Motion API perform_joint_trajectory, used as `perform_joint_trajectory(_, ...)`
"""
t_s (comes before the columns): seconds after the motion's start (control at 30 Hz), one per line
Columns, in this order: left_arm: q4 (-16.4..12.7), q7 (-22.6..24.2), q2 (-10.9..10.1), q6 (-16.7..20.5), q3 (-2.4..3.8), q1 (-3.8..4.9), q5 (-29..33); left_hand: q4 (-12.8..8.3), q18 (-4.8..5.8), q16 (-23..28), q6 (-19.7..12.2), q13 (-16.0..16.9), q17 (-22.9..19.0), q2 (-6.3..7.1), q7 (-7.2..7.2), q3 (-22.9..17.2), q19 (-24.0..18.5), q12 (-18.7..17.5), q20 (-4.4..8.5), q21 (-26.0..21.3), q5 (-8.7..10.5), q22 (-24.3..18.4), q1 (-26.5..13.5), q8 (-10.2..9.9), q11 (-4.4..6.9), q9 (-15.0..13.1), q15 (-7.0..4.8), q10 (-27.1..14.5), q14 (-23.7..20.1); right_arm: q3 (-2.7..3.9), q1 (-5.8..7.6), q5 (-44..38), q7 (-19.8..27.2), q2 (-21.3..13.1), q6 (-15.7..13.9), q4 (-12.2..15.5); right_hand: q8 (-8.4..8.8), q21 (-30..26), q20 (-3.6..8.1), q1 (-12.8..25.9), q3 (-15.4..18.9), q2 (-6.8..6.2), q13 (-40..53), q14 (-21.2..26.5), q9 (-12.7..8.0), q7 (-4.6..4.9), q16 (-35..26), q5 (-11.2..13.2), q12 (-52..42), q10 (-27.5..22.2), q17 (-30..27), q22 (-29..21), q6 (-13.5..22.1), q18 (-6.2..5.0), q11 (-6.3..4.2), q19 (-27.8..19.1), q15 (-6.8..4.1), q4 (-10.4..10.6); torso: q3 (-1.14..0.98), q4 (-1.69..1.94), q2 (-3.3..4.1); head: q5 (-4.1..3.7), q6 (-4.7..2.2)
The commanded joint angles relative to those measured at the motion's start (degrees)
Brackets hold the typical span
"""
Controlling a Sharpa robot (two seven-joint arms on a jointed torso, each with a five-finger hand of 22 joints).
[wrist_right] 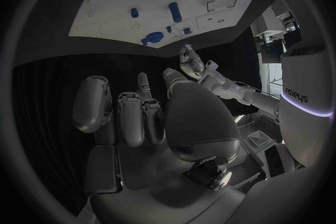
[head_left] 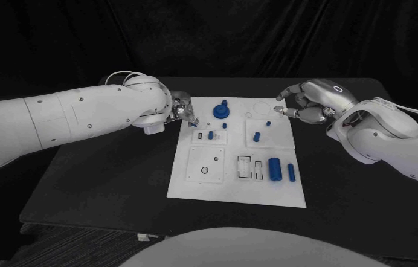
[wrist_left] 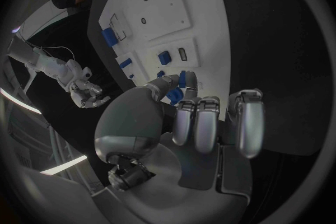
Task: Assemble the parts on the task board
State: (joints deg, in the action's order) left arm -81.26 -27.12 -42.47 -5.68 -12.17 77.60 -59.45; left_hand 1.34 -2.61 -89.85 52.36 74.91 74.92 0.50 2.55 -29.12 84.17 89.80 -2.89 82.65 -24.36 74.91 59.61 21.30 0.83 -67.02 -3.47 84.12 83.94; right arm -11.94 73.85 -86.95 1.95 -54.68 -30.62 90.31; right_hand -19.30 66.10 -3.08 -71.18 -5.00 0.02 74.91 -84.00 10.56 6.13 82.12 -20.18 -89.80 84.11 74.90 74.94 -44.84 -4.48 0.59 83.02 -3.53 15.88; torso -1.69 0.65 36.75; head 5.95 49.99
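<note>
My head camera looks down on the task board (head_left: 240, 185). Both wrist cameras sit close behind my palms, sharing that board.

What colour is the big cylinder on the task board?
Blue; the big cylinder on the task board shows best in the head view.

A white task board (head_left: 209, 185) lies in the middle of a black table (head_left: 104, 176). Wide bare table stretches along both long sides of the board and in front of it. The left hand (head_left: 181, 111) crowds the board's far left corner; the right hand (head_left: 302, 105) hangs over its far right corner. Between them stands a blue gear-shaped part (head_left: 221, 109). A large blue cylinder (head_left: 274, 170) and a slimmer blue peg (head_left: 291, 171) block the near right area, while the near left plate is low and flat.
</note>
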Motion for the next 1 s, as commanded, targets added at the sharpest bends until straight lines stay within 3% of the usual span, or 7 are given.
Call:
perform_joint_trajectory(0.03,-1.5,-2.7,-0.3,0.0,0.02,0.20,3.7,-1.7,0.30,-0.2,0.1,15.1,15.1,-0.33,0.02,-1.7,0.0,0.2,0.36,-0.2,0.37,11.0,-0.1,0.0,0.47,0.0,-0.52,5.9,6.1,0.04,-0.25,0.2,-1.3,-0.2,0.7,0.3,-0.05,-0.2,0.03,-0.5,-0.3,0.18,15.1,-4.2,-0.1,0.13,-0.2,-0.4,-0.2,5.9,7.4,8.9,-0.2,-0.17,0.25,0.1,0.42,0.0,-0.07,0.09,-0.02,0.10,0.01)
perform_joint_trajectory(0.2,-2.1,-3.2,-0.3,-0.4,0.01,0.05,5.1,-1.7,0.26,-0.2,0.0,15.1,15.1,-0.43,0.04,-1.7,-0.1,0.2,0.37,-0.4,0.81,10.9,-0.2,-0.2,0.45,0.1,-0.51,5.9,6.1,0.04,-0.45,0.2,-1.4,-0.2,0.7,0.2,-0.01,-0.2,0.04,-0.7,-0.4,0.16,15.1,-4.2,-0.2,0.15,-0.2,-0.8,-0.2,5.9,7.4,8.9,-0.1,-0.18,0.25,0.1,0.41,-0.1,-0.13,0.12,-0.08,0.20,0.01)
perform_joint_trajectory(0.53,-1.4,-3.2,0.4,-0.3,0.00,-1.07,2.3,-1.3,0.28,-0.2,0.0,15.1,15.1,-0.60,0.13,-1.4,-0.1,0.2,0.34,-0.4,1.79,11.0,-0.7,-0.4,0.36,0.2,-0.44,5.9,6.1,0.03,-0.77,0.2,-1.3,-0.2,0.7,0.1,0.04,-0.3,0.05,-1.5,-0.7,0.03,15.1,-4.2,-0.4,0.18,-0.2,-2.8,-0.2,5.9,7.3,8.9,-0.2,-0.18,0.27,0.1,0.42,-0.3,0.08,-0.02,-0.17,0.32,0.01)
perform_joint_trajectory(1.0,-0.7,-2.0,1.3,0.2,-0.01,-2.07,1.9,-1.0,0.28,-0.2,0.3,15.1,15.1,-0.74,0.09,-1.2,0.0,0.2,0.33,-0.4,1.98,11.0,-1.0,-0.4,0.37,0.2,-0.44,5.9,6.1,0.03,-0.90,0.2,-1.1,0.0,0.6,-0.1,0.04,-0.4,0.05,-1.6,-0.8,0.03,15.1,-4.2,-0.4,0.19,-0.3,-3.0,-0.2,5.9,7.3,8.8,-0.2,-0.18,0.28,0.1,0.42,-0.3,0.08,-0.11,0.05,0.57,0.01)
